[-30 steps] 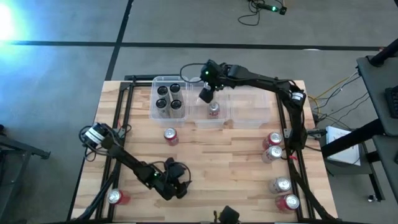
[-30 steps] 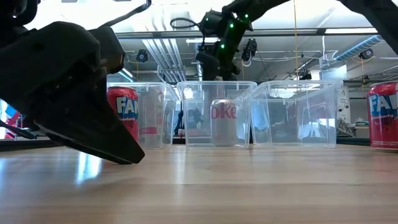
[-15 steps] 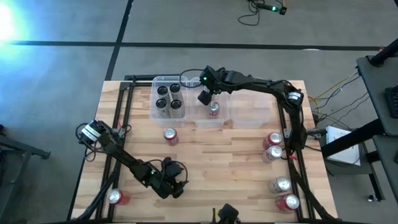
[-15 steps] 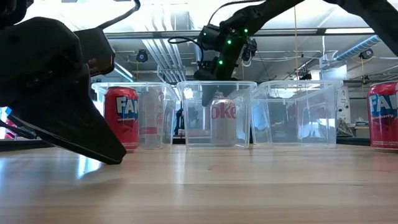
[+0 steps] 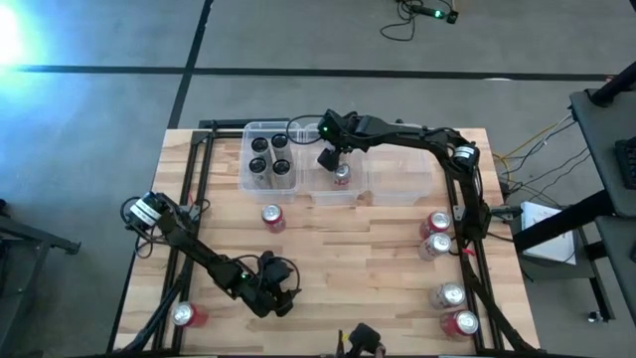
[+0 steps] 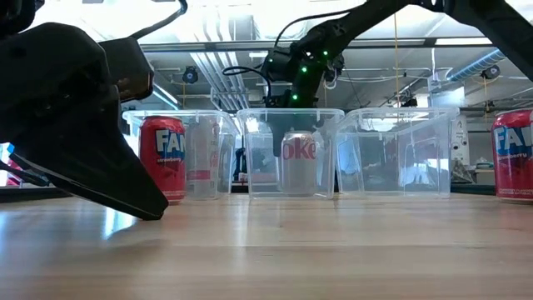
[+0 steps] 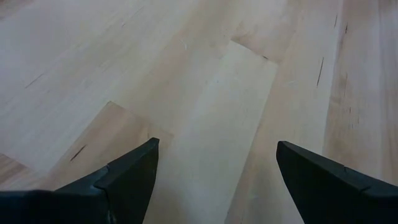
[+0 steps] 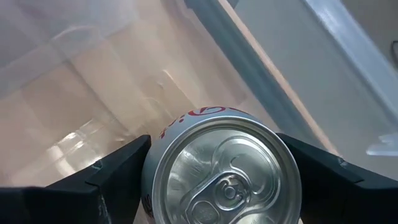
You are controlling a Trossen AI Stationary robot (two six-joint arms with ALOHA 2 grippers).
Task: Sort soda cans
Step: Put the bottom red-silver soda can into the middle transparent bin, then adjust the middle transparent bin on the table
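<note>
A silver soda can [image 8: 224, 168] stands upright on the floor of the middle clear bin [image 5: 320, 191]; it also shows in the low view [image 6: 298, 162]. My right gripper [image 8: 214, 163] reaches down into that bin from above [image 5: 332, 157], open, one finger on each side of the can's top. My left gripper [image 5: 275, 295] hovers open over bare wood near the table's front edge [image 7: 216, 155], holding nothing. Several black cans [image 5: 269, 157] stand in the left bin. A red can [image 5: 272, 218] stands on the table in front of the bins. My right gripper has its fingers [image 8: 118, 177] beside the silver can's upper wall [image 8: 163, 134], pointing down from above. Whether they touch the can I cannot tell. The can stands upright on the bin floor.
The right bin [image 5: 402, 179] holds nothing. A red can [image 5: 187, 315] stands at the near left corner. Two red cans [image 5: 438, 222] [image 5: 459, 323] and two silver cans [image 5: 434, 246] [image 5: 449, 295] stand along the right edge. The table's middle is free wood.
My left gripper has slid a little toward the table's left edge, staying low and open. My right gripper has stayed over the silver can in the middle bin, shifting only slightly toward it. The can has not moved.
</note>
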